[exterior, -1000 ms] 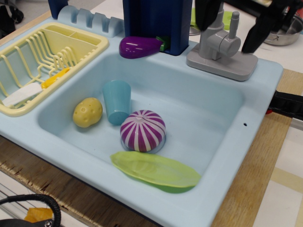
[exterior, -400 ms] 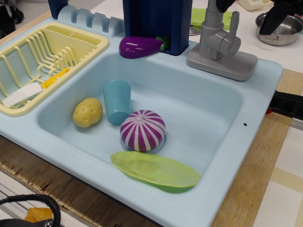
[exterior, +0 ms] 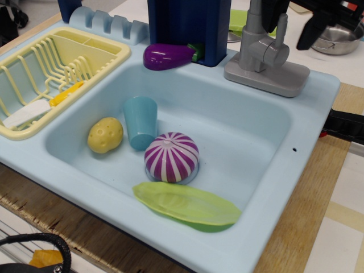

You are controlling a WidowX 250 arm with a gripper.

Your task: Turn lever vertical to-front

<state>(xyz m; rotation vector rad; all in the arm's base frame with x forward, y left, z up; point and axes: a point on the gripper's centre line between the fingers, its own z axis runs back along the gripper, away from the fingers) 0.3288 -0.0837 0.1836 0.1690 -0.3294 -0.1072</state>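
The lever (exterior: 280, 29) is a thin grey rod standing upright from a short grey knob (exterior: 275, 52) on the side of the toy faucet, at the back right of the sink. My gripper (exterior: 296, 18) is at the top edge of the view, just above and to the right of the rod's tip. Its two black fingers are spread apart: one (exterior: 277, 7) is by the rod's top and the other (exterior: 314, 25) is to the right. It holds nothing. Most of the gripper is cut off by the frame.
The faucet spout column (exterior: 254, 31) stands on a flat grey base (exterior: 267, 77). A purple eggplant (exterior: 169, 56) leans by a blue block (exterior: 190, 25). The light blue sink (exterior: 244, 142) holds a cup, potato, striped onion and green leaf. Yellow dish rack (exterior: 54, 71) at left; metal bowl (exterior: 338, 40) behind.
The gripper rose away from the faucet, then came back down a little with its fingers closer together near the rod's top. The lever still stands upright.
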